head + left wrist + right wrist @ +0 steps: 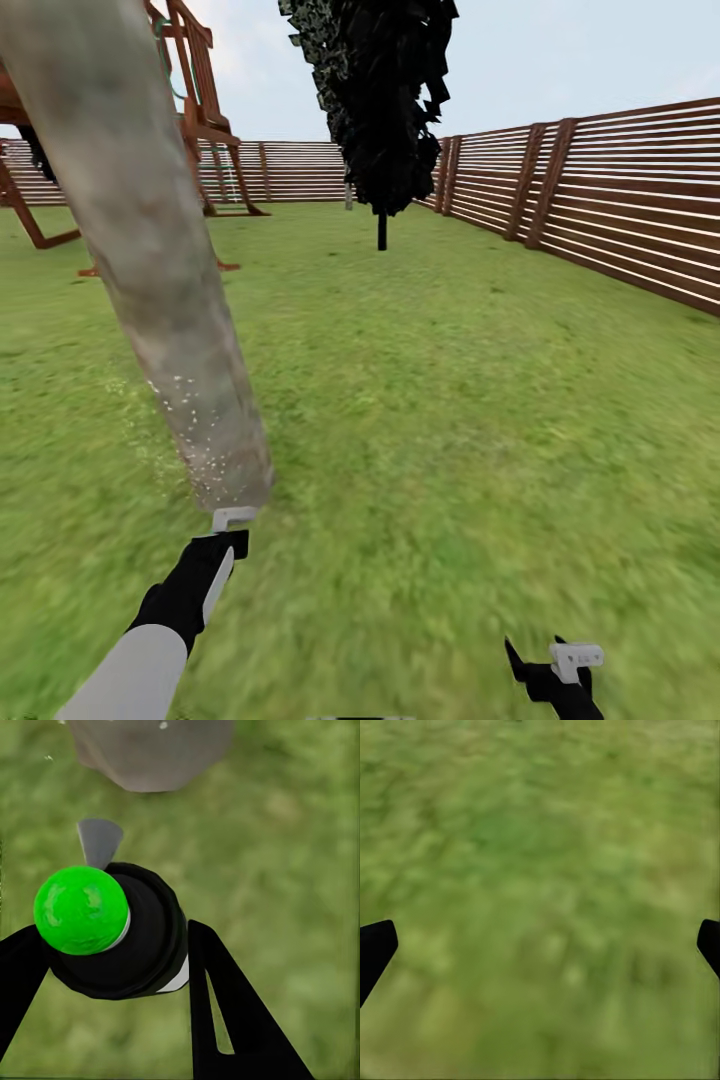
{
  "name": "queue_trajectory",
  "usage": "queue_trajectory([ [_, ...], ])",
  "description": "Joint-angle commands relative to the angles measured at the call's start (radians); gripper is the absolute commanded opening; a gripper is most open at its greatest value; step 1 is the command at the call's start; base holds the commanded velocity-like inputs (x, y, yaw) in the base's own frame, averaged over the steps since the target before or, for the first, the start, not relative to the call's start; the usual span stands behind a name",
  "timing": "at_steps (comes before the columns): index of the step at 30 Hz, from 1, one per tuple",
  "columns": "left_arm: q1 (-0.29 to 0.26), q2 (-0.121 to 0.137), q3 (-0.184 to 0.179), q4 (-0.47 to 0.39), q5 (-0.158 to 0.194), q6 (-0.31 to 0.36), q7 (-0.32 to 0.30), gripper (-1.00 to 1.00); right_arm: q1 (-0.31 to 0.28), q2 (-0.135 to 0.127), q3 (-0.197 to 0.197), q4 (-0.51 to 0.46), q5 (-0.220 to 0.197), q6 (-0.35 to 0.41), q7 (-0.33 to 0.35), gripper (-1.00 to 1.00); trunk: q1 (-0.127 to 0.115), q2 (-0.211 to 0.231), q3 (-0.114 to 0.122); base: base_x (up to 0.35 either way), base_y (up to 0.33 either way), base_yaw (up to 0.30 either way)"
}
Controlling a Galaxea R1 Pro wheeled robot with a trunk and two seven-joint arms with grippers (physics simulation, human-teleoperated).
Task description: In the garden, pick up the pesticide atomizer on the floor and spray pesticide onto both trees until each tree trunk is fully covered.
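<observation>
My left claw [112, 967] at the tree trunk [150, 250].
It is clamped on the pesticide atomizer [112, 930], just beside the speckled trunk base; my right claw [540, 945] hangs spread apart over the floor [450, 420].

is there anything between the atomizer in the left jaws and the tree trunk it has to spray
Nothing visible. The left gripper holds the black atomizer with the green round cap, and only open green grass lies between it and the base of the thick pale grey-tan trunk, already dotted with white specks.
</observation>
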Motion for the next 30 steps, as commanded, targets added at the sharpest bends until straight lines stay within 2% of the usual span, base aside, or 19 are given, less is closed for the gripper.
queue_trajectory([
  [1,0.000,0.000,0.000,0.000,0.000,0.000,0.000,-1.00,0.000,0.000,0.000,0.000,0.000,0.000,0.000,1.00,0.000,0.000,0.000,0.112,-0.272,0.273],
  [3,0.000,0.001,0.003,0.000,-0.001,-0.001,0.000,-1.00,0.000,0.001,0.000,0.000,0.000,0.000,0.000,1.00,0.000,0.000,0.000,0.113,-0.272,0.276],
  [6,0.000,0.003,0.036,0.000,0.031,-0.004,-0.001,-1.00,0.000,0.000,0.000,0.000,0.000,0.000,0.000,1.00,0.000,0.000,0.000,0.113,-0.272,0.277],
  [8,0.000,0.003,0.041,0.000,0.037,-0.007,-0.002,-1.00,0.000,0.000,0.001,0.000,0.000,-0.001,0.000,1.00,0.000,0.000,0.000,0.113,-0.272,0.277],
  [12,0.000,0.002,0.039,0.001,0.037,-0.045,-0.001,-1.00,0.000,0.001,0.000,0.000,0.000,0.000,0.000,1.00,0.000,0.000,0.000,0.113,-0.272,0.275],
  [20,0.000,0.002,0.037,0.001,0.037,-0.048,-0.001,-1.00,0.000,0.000,0.000,0.000,0.000,0.000,0.001,1.00,0.000,0.000,0.000,0.122,-0.272,0.042],
  [30,0.000,0.002,0.037,0.001,0.037,-0.048,-0.001,-1.00,0.000,0.000,0.000,0.000,0.000,0.000,0.000,1.00,0.000,0.000,0.000,0.146,-0.270,0.267],
])
